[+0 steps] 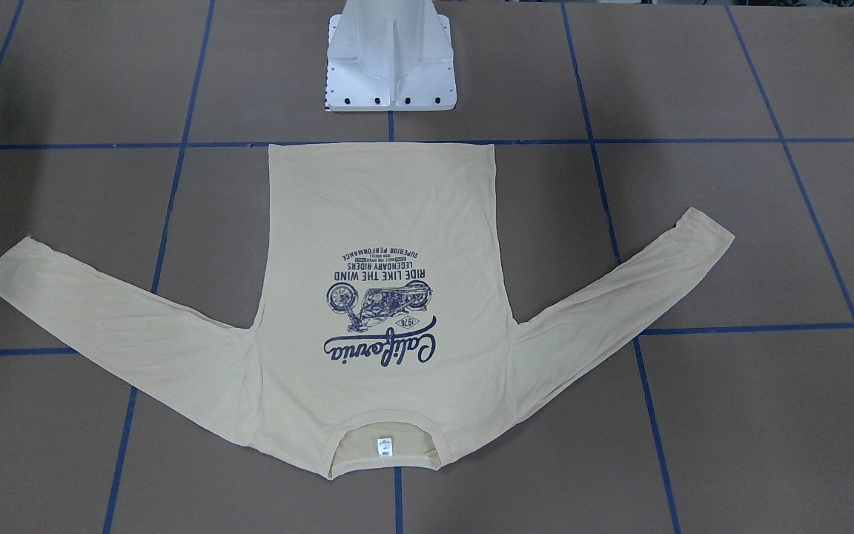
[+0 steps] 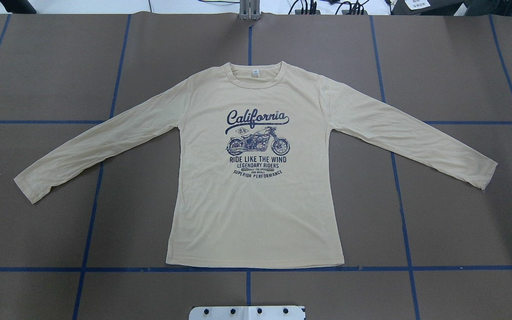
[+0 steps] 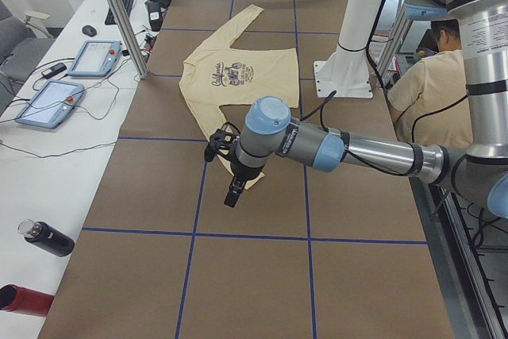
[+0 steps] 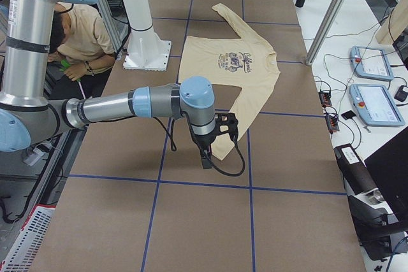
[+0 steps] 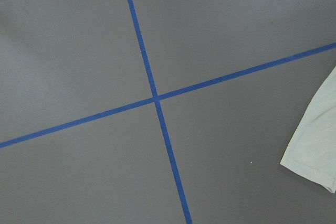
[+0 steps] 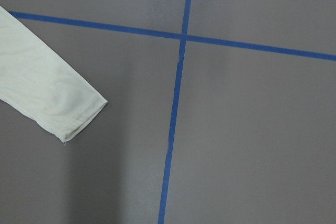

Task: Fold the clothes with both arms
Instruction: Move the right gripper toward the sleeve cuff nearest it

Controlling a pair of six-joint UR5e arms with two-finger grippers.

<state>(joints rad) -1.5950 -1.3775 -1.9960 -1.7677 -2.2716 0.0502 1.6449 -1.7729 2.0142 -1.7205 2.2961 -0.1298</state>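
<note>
T-shirt [image 2: 256,200], pale cream-yellow and long-sleeved, is lying flat and face up on the brown table [image 2: 460,66], between the two grippers and touching neither. Its navy California motorcycle print [image 2: 258,146] is showing, and the small white neck label [image 2: 254,74] is sitting inside the collar. The collar is pointing away from the robot, while the hem is lying near the white pedestal base [image 1: 390,63], apart from it. Both sleeves are spreading outward and angling back toward the robot's side.

The left gripper [image 3: 231,198] is hanging above the table, pointing down, past the end of the sleeve on its side. The left-side cuff [image 5: 315,145] is lying below it and off to one side, showing only at the edge of the left wrist view. The right gripper [image 4: 205,162] is hanging the same way at the other end, with the right-side cuff [image 6: 73,114] lying below and to one side of it. Only the side views are showing these grippers, so I cannot tell whether either pair of jaws is standing open or closed.

The left arm [image 3: 357,152] and right arm [image 4: 108,107] are reaching out level over the table. Blue tape [image 5: 155,99] lines are crossing on the table beneath each gripper. A person [image 4: 80,36] is sitting behind the pedestal base. Two handheld screens [image 3: 51,102] are lying and a dark bottle [image 3: 46,237] is standing on a white bench beside the table.
</note>
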